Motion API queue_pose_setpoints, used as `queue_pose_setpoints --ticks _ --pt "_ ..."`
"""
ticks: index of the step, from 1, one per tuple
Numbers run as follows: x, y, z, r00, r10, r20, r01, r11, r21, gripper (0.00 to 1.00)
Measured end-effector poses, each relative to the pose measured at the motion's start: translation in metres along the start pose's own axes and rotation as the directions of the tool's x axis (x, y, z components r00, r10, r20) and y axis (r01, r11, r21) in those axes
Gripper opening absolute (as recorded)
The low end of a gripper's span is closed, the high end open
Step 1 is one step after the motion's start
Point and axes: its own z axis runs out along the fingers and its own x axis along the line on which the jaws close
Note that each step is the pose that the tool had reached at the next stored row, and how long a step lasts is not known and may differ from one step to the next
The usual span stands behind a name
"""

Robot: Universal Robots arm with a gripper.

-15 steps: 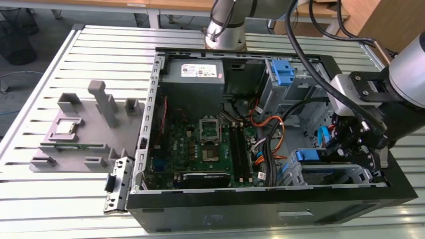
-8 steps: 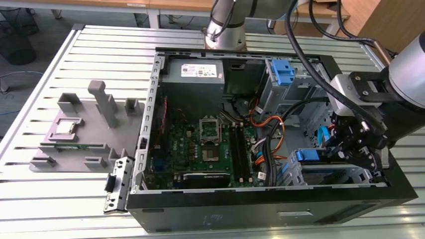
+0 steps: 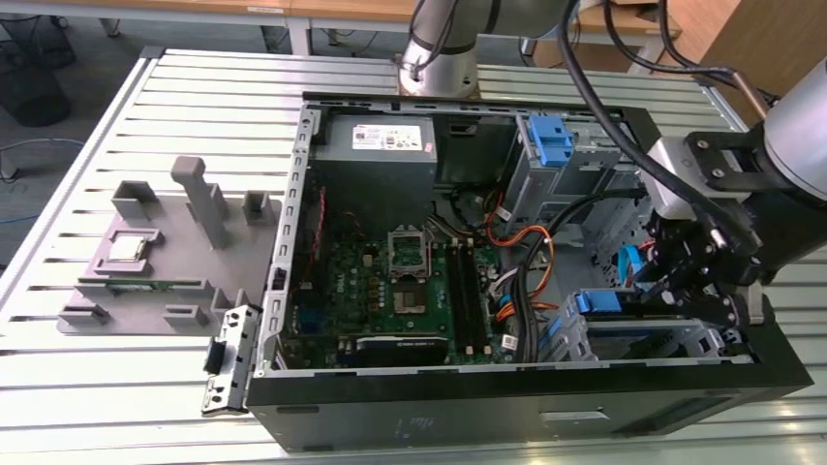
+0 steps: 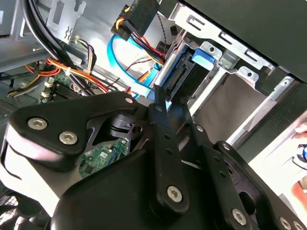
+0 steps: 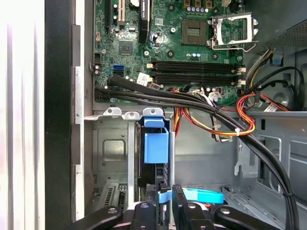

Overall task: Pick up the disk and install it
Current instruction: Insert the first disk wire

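The disk (image 3: 605, 302) stands on edge in the metal drive bay (image 3: 653, 341) at the case's front corner, on the exterior view's right, its blue carrier tab facing the motherboard. In the first wrist view the disk (image 5: 152, 165) sits in the bay slot behind its blue tab. The second wrist view shows the connector end of the disk (image 4: 178, 76) between the bay walls. My gripper (image 3: 675, 298) hangs over that bay. Its fingers are part open, with the tips of the gripper (image 4: 157, 98) right at the disk's connector end, and the gripper (image 5: 164, 203) in line with the disk's edge.
The open computer case (image 3: 517, 407) lies on a slatted table. Inside are the motherboard (image 3: 401, 281), a grey power supply (image 3: 378, 140), a second blue bracket (image 3: 549, 143), and orange and black cables (image 5: 225, 122). A blue flat cable (image 5: 201, 195) runs beside the gripper. A grey fixture (image 3: 155, 262) sits at the exterior view's left.
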Motion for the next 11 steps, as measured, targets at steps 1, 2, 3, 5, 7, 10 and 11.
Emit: queue_pose_setpoints --ticks 1,2,3,5,7,10,11 --pt "-0.0003 0.0 -0.0022 1.0 0.0 0.0 0.0 1.0 0.0 0.28" --pt "-0.0005 -0.0001 -0.0045 1.0 0.0 -0.0001 0.0 1.0 -0.0001 0.28" --pt "-0.0007 -0.0001 -0.0062 1.0 0.0 0.0 0.0 1.0 -0.0001 0.28" --pt "-0.0012 -0.0002 -0.0102 1.0 0.0 -0.0001 0.0 1.0 -0.0001 0.28" --pt "-0.0016 -0.0002 -0.014 1.0 0.0 -0.0001 0.0 1.0 -0.0001 0.28" --pt "-0.0018 -0.0002 -0.0154 1.0 0.0 0.0003 0.0 1.0 -0.0001 0.28" --pt "-0.0018 -0.0003 -0.0154 1.0 0.0 0.0003 0.0 1.0 -0.0001 0.28"
